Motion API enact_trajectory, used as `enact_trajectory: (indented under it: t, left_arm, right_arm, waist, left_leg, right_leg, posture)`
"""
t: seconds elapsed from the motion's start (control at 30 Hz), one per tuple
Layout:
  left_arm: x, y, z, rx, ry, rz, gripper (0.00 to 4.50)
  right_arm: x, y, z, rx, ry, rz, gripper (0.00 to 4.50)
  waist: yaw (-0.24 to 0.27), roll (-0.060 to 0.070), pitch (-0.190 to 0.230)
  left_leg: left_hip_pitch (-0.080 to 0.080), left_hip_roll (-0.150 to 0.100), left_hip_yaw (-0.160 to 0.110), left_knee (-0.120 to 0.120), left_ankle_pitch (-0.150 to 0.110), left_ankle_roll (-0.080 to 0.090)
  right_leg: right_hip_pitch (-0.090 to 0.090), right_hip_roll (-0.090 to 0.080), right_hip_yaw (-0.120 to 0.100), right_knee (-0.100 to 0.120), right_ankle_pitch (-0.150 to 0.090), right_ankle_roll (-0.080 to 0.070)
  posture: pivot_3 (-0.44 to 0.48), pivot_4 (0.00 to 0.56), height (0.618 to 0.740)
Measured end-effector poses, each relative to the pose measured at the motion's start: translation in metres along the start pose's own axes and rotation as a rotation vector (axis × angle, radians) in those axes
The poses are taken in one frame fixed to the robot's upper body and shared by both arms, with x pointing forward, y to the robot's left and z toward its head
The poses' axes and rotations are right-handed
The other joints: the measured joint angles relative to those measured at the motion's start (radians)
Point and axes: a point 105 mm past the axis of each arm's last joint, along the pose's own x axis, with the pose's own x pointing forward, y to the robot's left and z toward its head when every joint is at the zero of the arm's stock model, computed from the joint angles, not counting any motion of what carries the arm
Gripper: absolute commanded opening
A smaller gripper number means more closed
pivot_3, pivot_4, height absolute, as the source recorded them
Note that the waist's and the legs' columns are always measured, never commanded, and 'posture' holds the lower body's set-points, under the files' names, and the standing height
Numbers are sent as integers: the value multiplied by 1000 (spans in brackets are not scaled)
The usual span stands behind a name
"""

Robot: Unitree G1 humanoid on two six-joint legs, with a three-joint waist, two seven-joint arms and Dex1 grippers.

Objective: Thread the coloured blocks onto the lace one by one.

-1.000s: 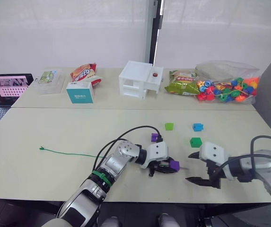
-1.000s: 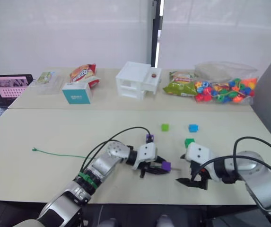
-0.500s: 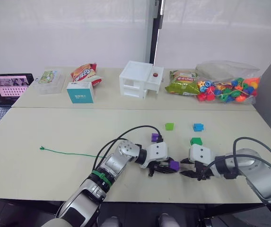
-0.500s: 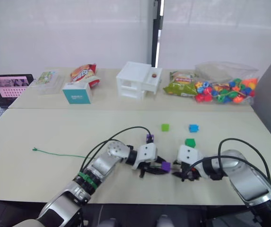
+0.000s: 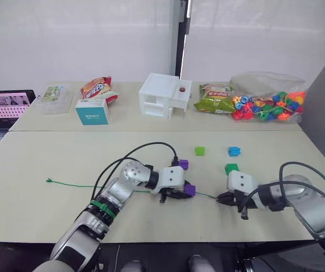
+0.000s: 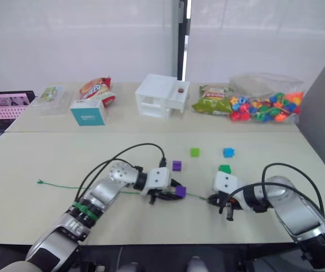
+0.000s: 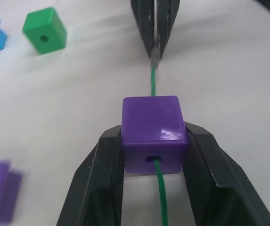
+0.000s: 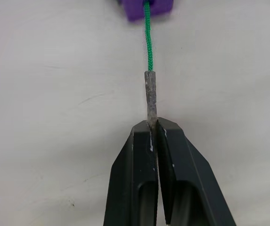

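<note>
A purple block [image 7: 151,120] sits between the fingers of my left gripper [image 5: 182,193], which is shut on it, low over the table. The green lace [image 5: 83,185] runs from the left across the table and passes through the block's hole. Beyond the block, the lace's grey tip [image 8: 150,94] is pinched in my right gripper [image 5: 220,198], which is shut on it. A second purple block [image 5: 183,164], a light green block [image 5: 199,151], a blue block [image 5: 233,151] and a dark green block [image 5: 231,168] lie loose behind the grippers.
Along the back of the table [image 5: 49,153] stand a bag of coloured beads [image 5: 270,105], a green snack bag [image 5: 212,103], a white box [image 5: 163,95], a teal tissue box [image 5: 92,111] and a red snack bag [image 5: 97,88]. A laptop [image 5: 3,105] sits at far left.
My right gripper came in from the right and shut on the lace's grey tip. The left gripper slid the purple block leftward along the lace, baring green cord between the two grippers.
</note>
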Motion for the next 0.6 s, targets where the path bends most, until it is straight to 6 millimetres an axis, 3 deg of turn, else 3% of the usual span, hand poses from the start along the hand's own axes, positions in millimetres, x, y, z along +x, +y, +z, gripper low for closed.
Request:
enact_trajectory:
  t: [0.1,0.23,0.4,0.6]
  left_arm:
    - [-34,4,-16,-32,45,54,1201]
    - [-84,-15,-39,-124,68,91,1201]
    - [-160,-32,-71,-146,202,185,1201]
    - [-236,-51,-100,-189,343,289,1201]
  right_arm:
    - [4,-1,3,-17,-3,24,0]
    - [9,-1,9,-35,-17,51,0]
    - [14,-1,13,-53,-26,69,0]
    - [23,3,21,-60,-59,99,0]
  waist:
    - [-7,0,0]
    - [-25,0,0]
    - [-30,1,0]
    - [-32,2,-1]
  left_leg:
    - [2,0,0,-2,0,0]
    - [2,1,-1,-4,0,0]
    - [5,2,0,-5,0,0]
    - [6,2,1,-6,0,1]
  right_leg:
    - [0,0,0,1,0,0]
    - [-1,1,0,1,0,0]
    - [-1,1,0,1,0,-1]
    - [-1,1,0,2,0,-2]
  posture:
    - [0,150,740]
    - [0,150,740]
    - [0,150,740]
    - [0,150,740]
